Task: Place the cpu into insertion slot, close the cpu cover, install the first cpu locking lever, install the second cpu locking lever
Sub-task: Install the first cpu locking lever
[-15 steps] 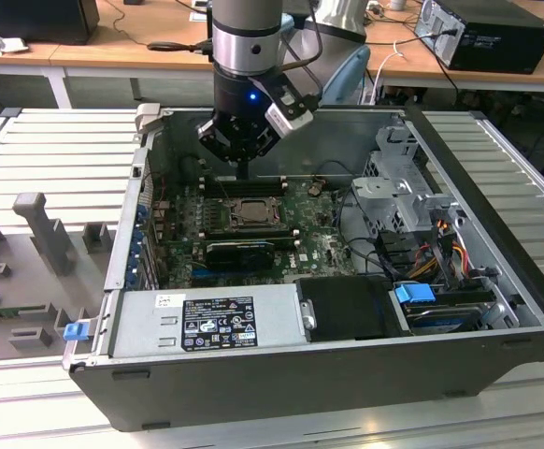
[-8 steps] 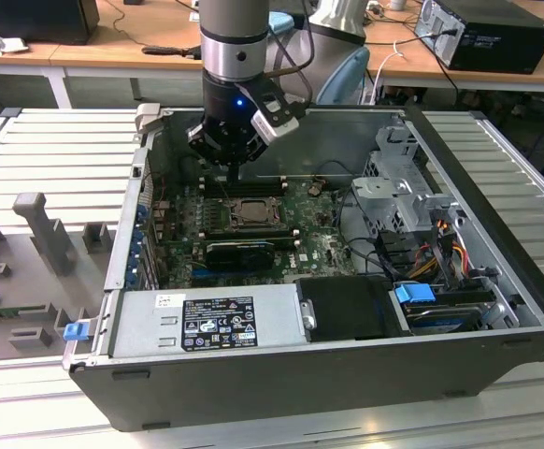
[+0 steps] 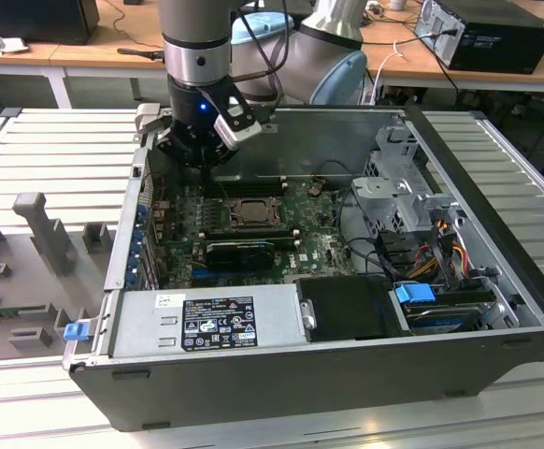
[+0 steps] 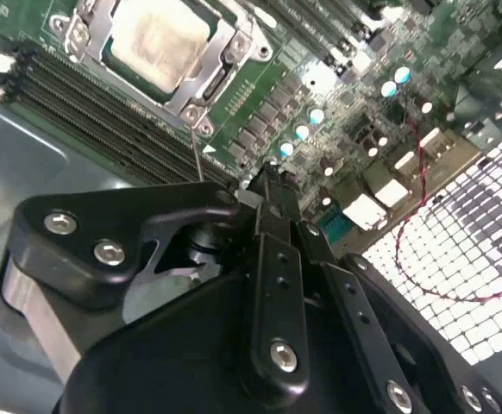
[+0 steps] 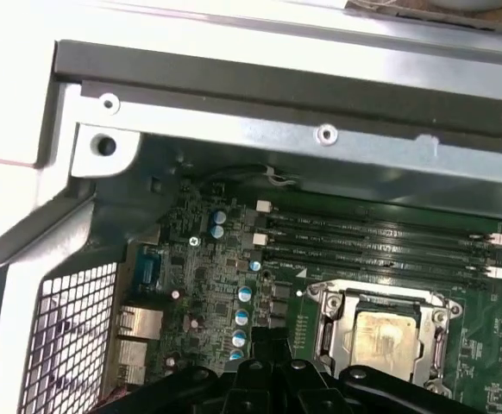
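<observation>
The cpu (image 4: 159, 36) lies tan face up in the insertion slot on the green motherboard, and it also shows in the first wrist view (image 5: 387, 335). The cpu cover (image 4: 226, 47), a grey metal frame, lies flat around the chip and hides the slot beneath. A thin metal locking lever (image 4: 197, 158) stands up from the socket's corner toward my fingertips. My black gripper (image 4: 268, 177) hovers just beside the socket, over the memory slots, its fingers together with nothing seen between them. In the exterior view the gripper (image 3: 202, 161) hangs inside the open case, behind the socket (image 3: 249, 211).
Long black memory slots (image 5: 380, 237) run beside the socket. The case's rear wall (image 5: 320, 103) and perforated grille (image 5: 61, 336) are close by. A power supply (image 3: 211, 323), a black shroud (image 3: 347, 309) and a drive cage with cables (image 3: 412, 196) crowd the case.
</observation>
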`<state>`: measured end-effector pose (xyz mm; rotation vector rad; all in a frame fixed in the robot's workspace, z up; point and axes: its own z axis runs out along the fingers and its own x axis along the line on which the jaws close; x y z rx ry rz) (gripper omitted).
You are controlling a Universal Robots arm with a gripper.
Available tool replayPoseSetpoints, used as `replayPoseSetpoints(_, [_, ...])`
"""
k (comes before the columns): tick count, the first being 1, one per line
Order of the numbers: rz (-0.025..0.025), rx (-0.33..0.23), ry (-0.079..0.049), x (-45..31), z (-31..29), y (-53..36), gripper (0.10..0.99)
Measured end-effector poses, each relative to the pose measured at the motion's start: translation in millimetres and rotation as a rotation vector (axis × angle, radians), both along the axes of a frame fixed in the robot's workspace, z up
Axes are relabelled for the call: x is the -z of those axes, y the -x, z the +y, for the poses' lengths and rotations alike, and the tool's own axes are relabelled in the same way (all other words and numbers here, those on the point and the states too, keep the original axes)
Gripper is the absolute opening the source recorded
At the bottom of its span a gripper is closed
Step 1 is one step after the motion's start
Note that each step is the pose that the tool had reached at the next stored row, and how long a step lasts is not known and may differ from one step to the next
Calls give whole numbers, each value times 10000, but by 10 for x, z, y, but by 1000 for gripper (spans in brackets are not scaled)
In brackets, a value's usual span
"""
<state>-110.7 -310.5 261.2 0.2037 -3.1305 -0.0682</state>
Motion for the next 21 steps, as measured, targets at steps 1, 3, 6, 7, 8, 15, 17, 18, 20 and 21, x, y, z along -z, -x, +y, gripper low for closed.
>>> replayPoseSetpoints(1, [-1,0,0,1,17,0,106])
replayPoseSetpoints(3, [-1,1,-1,5,75,0,106])
replayPoseSetpoints(6, [-1,-1,-1,15,129,-9,106])
replayPoseSetpoints(7, [-2,0,-3,18,129,-16,106])
replayPoseSetpoints(8, [-2,0,-2,20,129,-21,106])
replayPoseSetpoints(15, [-1,1,-1,21,130,-50,106])
replayPoseSetpoints(17, [-1,1,-1,21,130,-71,106])
replayPoseSetpoints(18, [-1,1,-1,21,130,-93,106])
replayPoseSetpoints(20, [-1,0,-1,22,130,-120,106])
replayPoseSetpoints(21, [-1,0,-1,22,130,-134,106])
